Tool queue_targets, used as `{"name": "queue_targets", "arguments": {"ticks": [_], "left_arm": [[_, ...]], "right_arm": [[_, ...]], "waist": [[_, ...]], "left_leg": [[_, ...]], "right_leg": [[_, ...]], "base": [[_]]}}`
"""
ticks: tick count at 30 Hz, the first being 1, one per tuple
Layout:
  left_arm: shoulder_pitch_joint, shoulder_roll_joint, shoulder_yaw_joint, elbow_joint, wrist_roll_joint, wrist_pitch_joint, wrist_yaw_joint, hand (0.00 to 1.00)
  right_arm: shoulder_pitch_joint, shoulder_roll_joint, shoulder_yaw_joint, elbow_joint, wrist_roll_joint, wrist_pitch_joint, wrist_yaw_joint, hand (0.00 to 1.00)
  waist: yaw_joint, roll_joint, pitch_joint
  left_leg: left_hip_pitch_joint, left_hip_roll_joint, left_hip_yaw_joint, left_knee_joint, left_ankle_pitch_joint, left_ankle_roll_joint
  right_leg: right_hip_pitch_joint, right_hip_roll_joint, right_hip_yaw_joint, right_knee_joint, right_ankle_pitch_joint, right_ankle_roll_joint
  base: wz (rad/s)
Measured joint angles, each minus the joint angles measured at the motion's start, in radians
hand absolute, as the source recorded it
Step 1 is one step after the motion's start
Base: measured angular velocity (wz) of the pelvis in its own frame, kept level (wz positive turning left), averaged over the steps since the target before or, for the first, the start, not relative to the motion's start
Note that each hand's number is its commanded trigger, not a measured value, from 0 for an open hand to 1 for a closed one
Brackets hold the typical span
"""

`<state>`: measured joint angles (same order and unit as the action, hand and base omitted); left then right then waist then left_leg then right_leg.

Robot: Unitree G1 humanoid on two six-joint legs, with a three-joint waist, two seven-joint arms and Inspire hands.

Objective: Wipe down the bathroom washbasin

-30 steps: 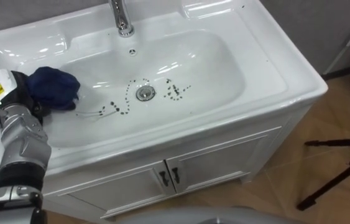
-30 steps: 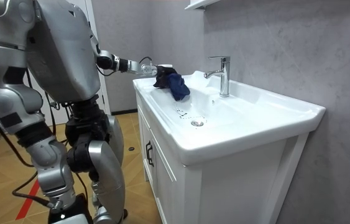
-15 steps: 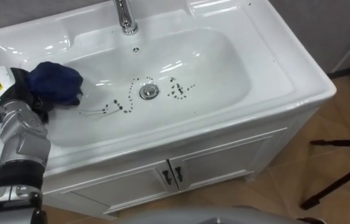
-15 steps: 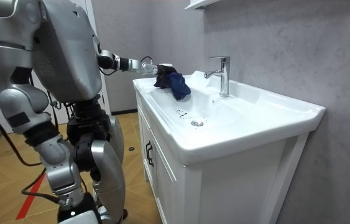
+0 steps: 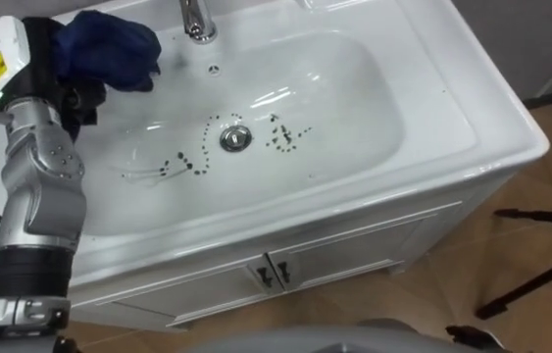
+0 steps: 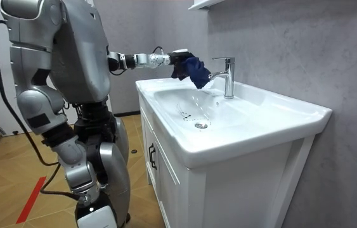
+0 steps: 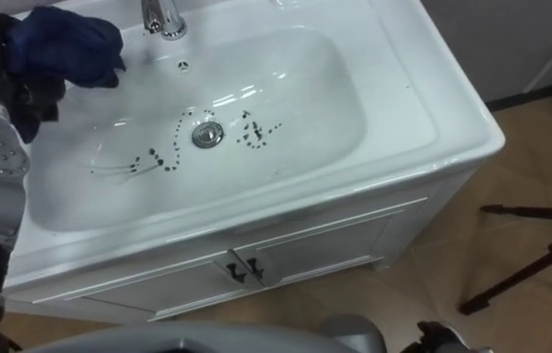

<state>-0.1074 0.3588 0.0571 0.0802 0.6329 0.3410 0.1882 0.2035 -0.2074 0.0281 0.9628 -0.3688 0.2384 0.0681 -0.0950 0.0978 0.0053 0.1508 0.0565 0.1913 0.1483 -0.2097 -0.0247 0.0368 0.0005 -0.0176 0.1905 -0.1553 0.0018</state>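
My left hand (image 5: 64, 76) is shut on a dark blue cloth (image 5: 109, 47) and holds it over the back left part of the white basin (image 5: 354, 88), beside the chrome tap (image 5: 193, 20). In the room view the left hand (image 6: 179, 57) is stretched out, and the cloth (image 6: 196, 71) hangs in the air just left of the tap (image 6: 227, 76), clear of the basin (image 6: 254, 117). Dark specks and streaks (image 5: 182, 165) lie on the basin floor on both sides of the drain (image 5: 234, 137). In the right eye view the cloth (image 7: 65, 44) is at the top left.
The basin sits on a white cabinet with two doors (image 5: 334, 265). A dark tripod leg (image 5: 540, 284) lies on the wooden floor to the right. I stand at the basin's front, on the room view's left. A grey wall and a shelf (image 6: 203, 4) are behind the tap.
My left hand has lifted the cloth off the basin's left side and carried it up and back towards the tap. The eye view has shifted a little.
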Motion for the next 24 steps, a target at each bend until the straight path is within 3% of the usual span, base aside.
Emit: {"name": "queue_targets", "arguments": {"ticks": [9,12,15,20,24], "left_arm": [[0.025,-0.001,-0.013,-0.043,0.064,-0.002,-0.001,1.0],[0.036,-0.005,-0.023,-0.056,0.132,-0.019,-0.003,1.0],[0.037,-0.037,-0.026,-0.056,0.259,-0.021,-0.016,1.0],[0.041,-0.037,-0.109,-0.046,0.369,-0.02,-0.079,1.0],[0.066,-0.036,-0.162,-0.014,0.405,-0.019,-0.121,1.0]], "right_arm": [[0.034,0.011,-0.001,0.0,-0.03,-0.008,0.011,0.0],[0.037,0.011,-0.001,0.0,-0.038,-0.008,0.021,0.0],[0.044,0.014,0.0,-0.001,-0.038,-0.008,0.025,0.0],[0.037,0.014,0.009,0.007,-0.038,-0.008,0.045,0.0],[0.024,0.014,0.01,0.005,-0.038,-0.008,0.039,0.0]], "waist": [[-0.011,-0.002,0.0009],[-0.012,-0.003,0.0016],[-0.012,-0.005,0.0021],[-0.013,-0.012,0.0075],[-0.022,-0.01,0.0062]], "left_leg": [[0.003,0.0,0.0,0.004,0.0,0.0],[0.009,0.0,-0.003,0.004,0.0,0.0],[0.015,0.0,-0.004,0.004,0.0,0.0],[0.014,0.0,-0.003,-0.001,0.0,0.0],[0.009,0.001,-0.002,-0.003,0.0,0.0]], "right_leg": [[0.014,-0.004,-0.012,-0.002,0.0,0.0],[0.017,-0.004,-0.012,-0.003,0.0,0.0],[0.02,-0.003,-0.011,-0.005,0.0,0.001],[0.017,-0.003,-0.011,-0.004,0.0,0.002],[0.013,-0.001,-0.01,-0.002,0.001,0.002]], "base": [[0.04],[0.0],[0.0],[0.02],[0.0]]}}
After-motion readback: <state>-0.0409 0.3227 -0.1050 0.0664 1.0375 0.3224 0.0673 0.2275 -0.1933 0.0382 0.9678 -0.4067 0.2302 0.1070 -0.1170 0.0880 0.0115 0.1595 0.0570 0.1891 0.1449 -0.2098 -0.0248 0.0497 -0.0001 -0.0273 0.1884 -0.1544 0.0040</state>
